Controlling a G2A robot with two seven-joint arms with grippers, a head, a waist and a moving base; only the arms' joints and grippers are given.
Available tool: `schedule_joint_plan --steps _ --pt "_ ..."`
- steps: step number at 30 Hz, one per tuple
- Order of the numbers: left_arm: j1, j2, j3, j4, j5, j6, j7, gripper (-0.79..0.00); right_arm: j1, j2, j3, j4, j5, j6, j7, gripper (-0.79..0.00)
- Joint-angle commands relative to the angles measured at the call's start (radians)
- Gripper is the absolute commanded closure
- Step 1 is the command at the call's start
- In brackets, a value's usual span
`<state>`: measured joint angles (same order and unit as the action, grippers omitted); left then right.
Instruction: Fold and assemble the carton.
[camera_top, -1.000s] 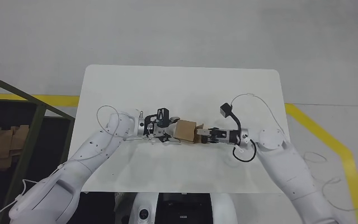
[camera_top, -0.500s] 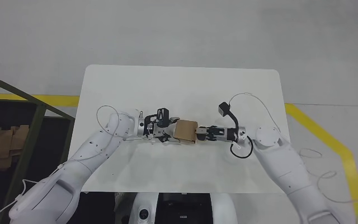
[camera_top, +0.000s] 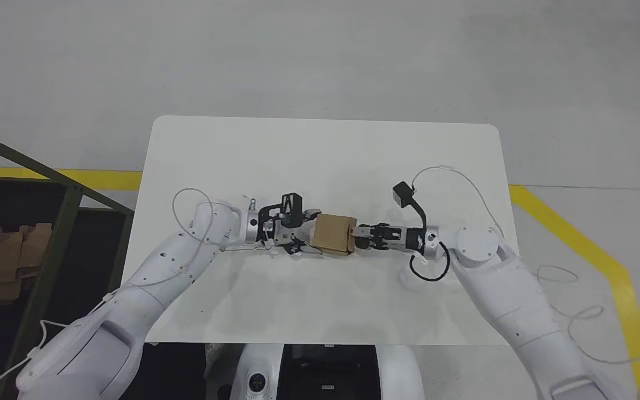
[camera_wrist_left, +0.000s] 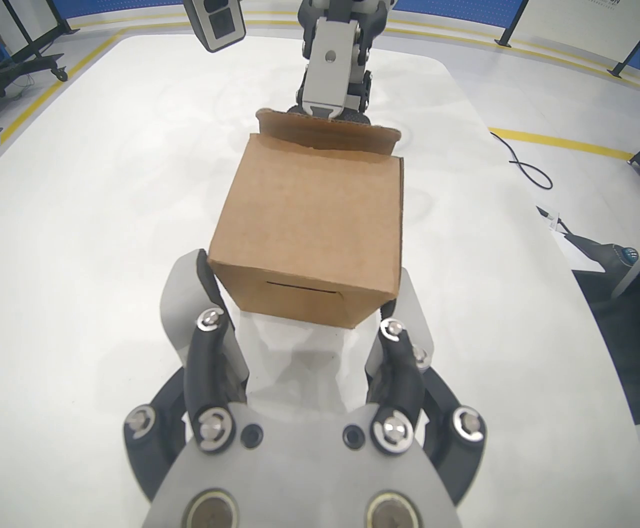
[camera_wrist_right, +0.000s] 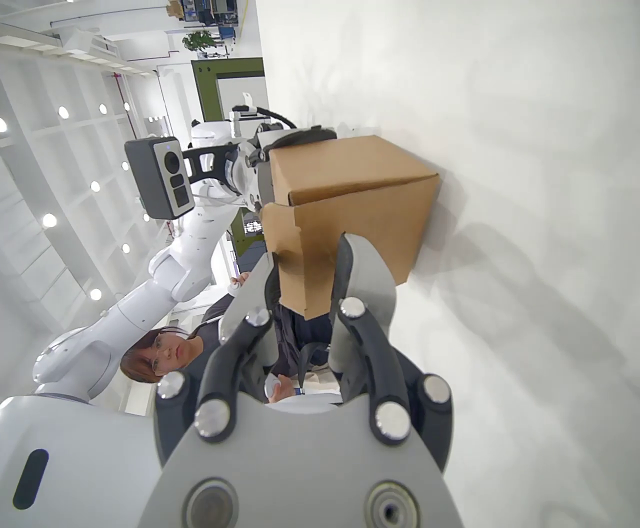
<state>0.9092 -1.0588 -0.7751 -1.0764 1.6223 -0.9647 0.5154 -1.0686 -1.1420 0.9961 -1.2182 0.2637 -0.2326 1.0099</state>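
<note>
— Where is the box?

— The brown cardboard carton (camera_top: 333, 235) lies on its side on the white rectangular table (camera_top: 400, 150), about midway between left and right and closer to the near edge than the far one. It is folded into a box shape. Its long axis runs left to right.

— And the arms?

— One at each end. The left gripper (camera_top: 310, 237) has the carton's left end, with one finger on the far side wall and one on the near side wall. The left wrist view shows both pads pressed to the cardboard, so the left gripper (camera_wrist_left: 300, 280) is holding the carton (camera_wrist_left: 310, 235).

— The right one?

— The right gripper (camera_top: 358, 238) meets the carton's right end. In the right wrist view its fingers (camera_wrist_right: 360, 270) stand a narrow gap apart, and the end flap (camera_wrist_right: 300, 250) shows between them. From the left wrist view that flap (camera_wrist_left: 325, 132) stands up past the top face with a curved edge, and the right gripper (camera_wrist_left: 330, 107) is just behind it.

— Anything else nearby?

— A yellow floor line (camera_top: 545, 210) runs past the table's right side, and flat brown cardboard pieces (camera_top: 20, 255) sit in a dark rack off to the left.
</note>
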Motion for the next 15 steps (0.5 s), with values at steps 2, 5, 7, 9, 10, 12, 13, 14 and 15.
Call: schedule_joint_plan --steps 2,5,7,9,10,12,13,14,15 --pt "0.000 0.000 0.000 0.000 -0.001 -0.002 -0.004 -0.591 -0.007 0.003 0.003 -0.014 -0.020 0.021 -0.011 -0.219" --pt "0.000 -0.001 0.000 -0.002 -0.003 -0.002 -0.006 -0.591 -0.013 0.005 0.008 -0.027 -0.037 0.039 -0.024 -0.209" --pt "-0.001 -0.001 0.001 -0.002 -0.004 -0.004 -0.010 -0.591 -0.016 0.007 0.011 -0.032 -0.048 0.051 -0.031 -0.200" --pt "-0.001 -0.001 0.001 -0.003 -0.006 -0.004 -0.013 -0.591 -0.019 0.008 0.011 -0.040 -0.060 0.062 -0.036 -0.194" --pt "-0.002 -0.002 0.001 -0.003 -0.007 -0.004 -0.014 -0.594 -0.019 0.009 0.011 -0.042 -0.068 0.069 -0.039 -0.191" --pt "-0.002 -0.002 0.001 -0.003 -0.008 -0.005 -0.016 -0.594 -0.022 0.009 0.013 -0.050 -0.079 0.081 -0.051 -0.185" --pt "-0.002 -0.002 0.001 -0.003 -0.009 -0.004 -0.017 -0.594 -0.023 0.010 0.013 -0.055 -0.084 0.085 -0.054 -0.175" --pt "-0.002 -0.002 0.001 -0.003 -0.009 -0.004 -0.017 -0.594 -0.025 0.010 0.012 -0.060 -0.086 0.088 -0.056 -0.172" --pt "-0.002 -0.003 0.001 -0.003 -0.010 -0.004 -0.018 -0.591 -0.026 0.010 0.012 -0.064 -0.092 0.091 -0.059 -0.166"
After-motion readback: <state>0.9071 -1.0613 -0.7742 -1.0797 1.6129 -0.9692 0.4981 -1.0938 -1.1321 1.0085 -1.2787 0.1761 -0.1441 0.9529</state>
